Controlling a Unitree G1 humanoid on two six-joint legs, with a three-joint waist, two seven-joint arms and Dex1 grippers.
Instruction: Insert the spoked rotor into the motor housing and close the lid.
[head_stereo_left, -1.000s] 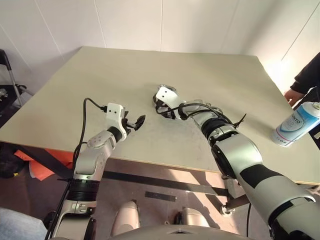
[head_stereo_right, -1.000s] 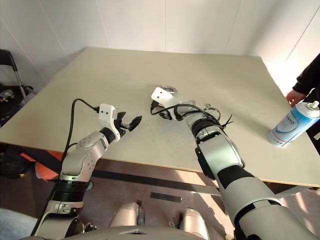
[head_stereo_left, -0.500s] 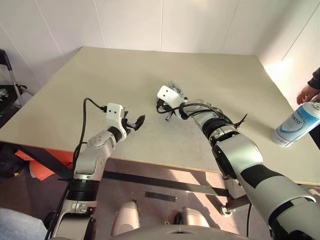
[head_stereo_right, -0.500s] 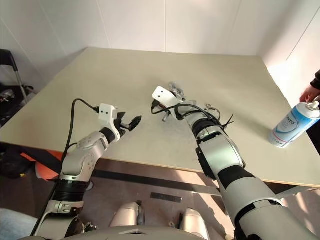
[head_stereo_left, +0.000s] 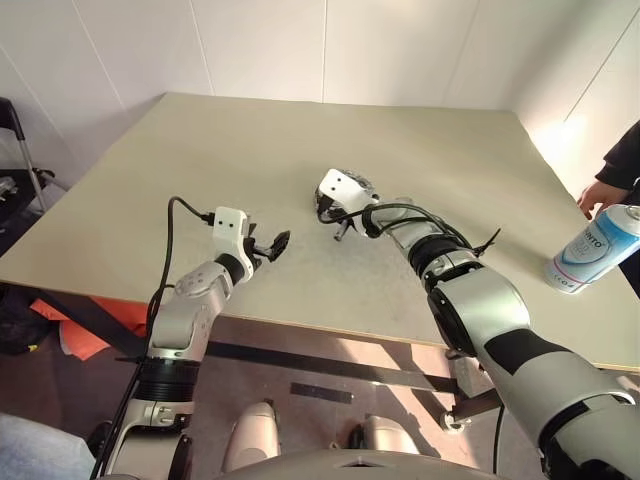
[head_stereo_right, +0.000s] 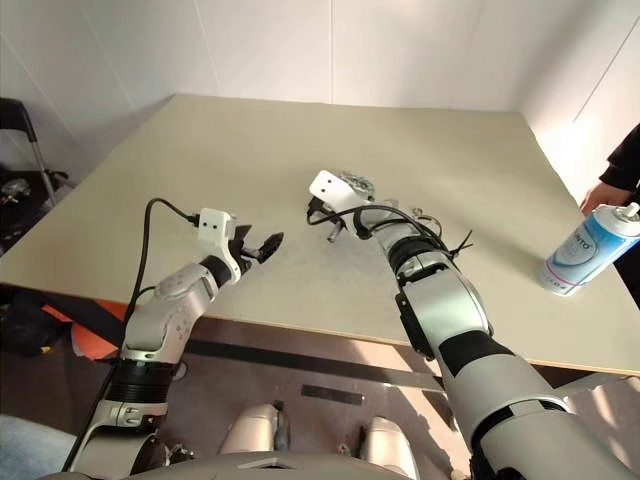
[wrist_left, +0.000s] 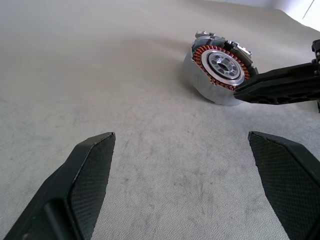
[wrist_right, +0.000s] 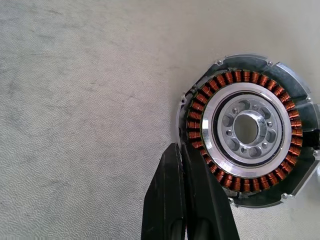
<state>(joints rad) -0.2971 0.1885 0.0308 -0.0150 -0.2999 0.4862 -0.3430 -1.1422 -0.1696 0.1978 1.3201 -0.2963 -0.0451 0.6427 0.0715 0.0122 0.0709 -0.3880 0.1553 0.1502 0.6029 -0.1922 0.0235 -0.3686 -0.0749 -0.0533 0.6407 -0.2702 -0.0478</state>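
Two grippers differ: the right gripper (wrist_right: 186, 200), fingers pressed together, touches the housing (wrist_right: 247, 129) mid-table at its rim; the left gripper (wrist_left: 182, 175), fingers spread, hangs nearer and left.

Motor housing tilted on the tabletop

The motor housing (wrist_left: 219, 67) leans up on the tabletop (wrist_left: 100, 75); the right end effector (wrist_left: 240, 91), fingers together, touches its rim.

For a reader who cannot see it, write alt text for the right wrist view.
The motor housing, a round silver puck with a ring of copper-orange windings around a silver hub with a centre hole, rests on the speckled grey table. The right gripper has its two black fingers pressed shut, tips at the housing's rim.
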